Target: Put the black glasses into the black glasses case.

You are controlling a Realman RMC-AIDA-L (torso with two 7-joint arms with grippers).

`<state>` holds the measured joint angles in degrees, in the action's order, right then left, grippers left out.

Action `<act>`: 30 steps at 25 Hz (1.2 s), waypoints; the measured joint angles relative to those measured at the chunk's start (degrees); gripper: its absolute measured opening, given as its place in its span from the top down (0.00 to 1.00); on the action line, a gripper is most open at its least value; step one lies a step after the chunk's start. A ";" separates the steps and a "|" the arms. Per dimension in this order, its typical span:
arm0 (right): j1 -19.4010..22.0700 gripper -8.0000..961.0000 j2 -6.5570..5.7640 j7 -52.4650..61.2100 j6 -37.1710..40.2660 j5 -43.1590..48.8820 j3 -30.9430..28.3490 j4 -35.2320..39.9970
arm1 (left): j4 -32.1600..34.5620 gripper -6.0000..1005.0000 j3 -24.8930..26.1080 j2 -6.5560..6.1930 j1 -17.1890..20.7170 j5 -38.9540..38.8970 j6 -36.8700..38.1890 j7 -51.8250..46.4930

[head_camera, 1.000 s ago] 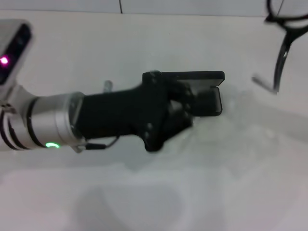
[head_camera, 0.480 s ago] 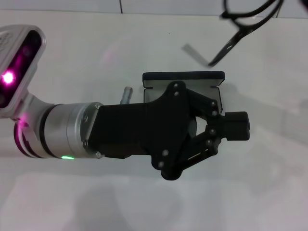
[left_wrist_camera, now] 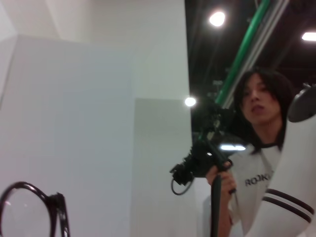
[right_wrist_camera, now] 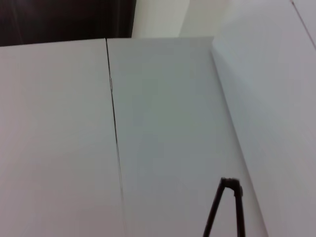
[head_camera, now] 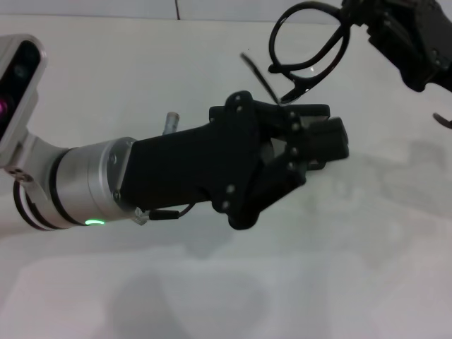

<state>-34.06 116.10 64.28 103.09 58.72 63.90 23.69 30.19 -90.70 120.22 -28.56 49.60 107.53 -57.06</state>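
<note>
The black glasses point(head_camera: 305, 44) hang in the air at the far right of the table, and my right gripper point(head_camera: 367, 21) is shut on their frame. One temple arm point(head_camera: 258, 74) points down toward the black glasses case point(head_camera: 311, 110). Only the case's far edge and near right corner show, because my left gripper point(head_camera: 330, 138) lies across it with its fingertips together. Whether they touch the case is hidden. One lens of the glasses point(left_wrist_camera: 24, 212) shows in the left wrist view. A thin black arm of the glasses point(right_wrist_camera: 228, 207) shows in the right wrist view.
The white table point(head_camera: 212, 282) spreads out all around. A small metal stub point(head_camera: 170, 120) sticks up beside my left wrist. A person with a camera point(left_wrist_camera: 237, 148) stands beyond the table in the left wrist view.
The right gripper has carried the glasses leftward and lower, close to the case. The left gripper has risen slightly, still over the case.
</note>
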 joint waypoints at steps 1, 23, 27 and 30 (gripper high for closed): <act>-0.10 0.92 0.00 0.04 -0.28 0.00 0.38 0.00 | -0.35 0.94 0.00 0.00 0.00 -0.43 -0.01 0.01; -2.21 0.93 0.01 0.41 -4.14 0.18 10.79 0.71 | -4.53 0.94 -0.18 0.01 -0.76 -2.04 -4.26 -0.91; -2.40 0.93 0.01 0.41 -4.31 0.18 11.06 0.74 | -4.58 0.94 -0.31 0.01 -0.78 -2.05 -4.68 -0.93; -2.47 0.93 0.00 0.41 -4.33 0.18 11.09 0.74 | -4.94 0.94 -0.34 0.01 -0.82 -2.05 -4.83 -0.94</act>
<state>-36.53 116.10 64.69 98.76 58.90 74.99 24.44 25.24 -91.03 120.23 -29.39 47.54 102.71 -58.00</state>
